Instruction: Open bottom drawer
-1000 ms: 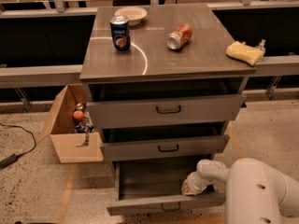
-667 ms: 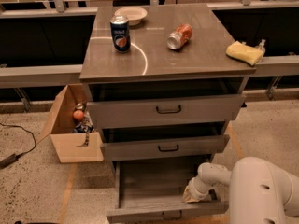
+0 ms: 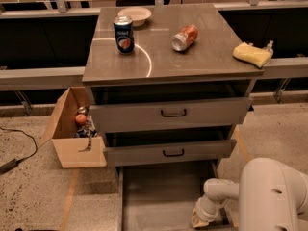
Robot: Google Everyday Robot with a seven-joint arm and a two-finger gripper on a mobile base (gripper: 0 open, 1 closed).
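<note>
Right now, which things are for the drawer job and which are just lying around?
For the job: bottom drawer, pulled out; end effector, low at the drawer's right edge.

Lying about: blue can, tipped orange can, bowl, yellow sponge, cardboard box.

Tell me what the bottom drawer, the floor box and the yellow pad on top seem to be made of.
The bottom drawer looks like grey metal, matte with a dull even sheen; the end effector sits low at its right side. The floor box is brown cardboard, with open flaps. The yellow pad is probably foam sponge: soft rounded edges, matte.
</note>
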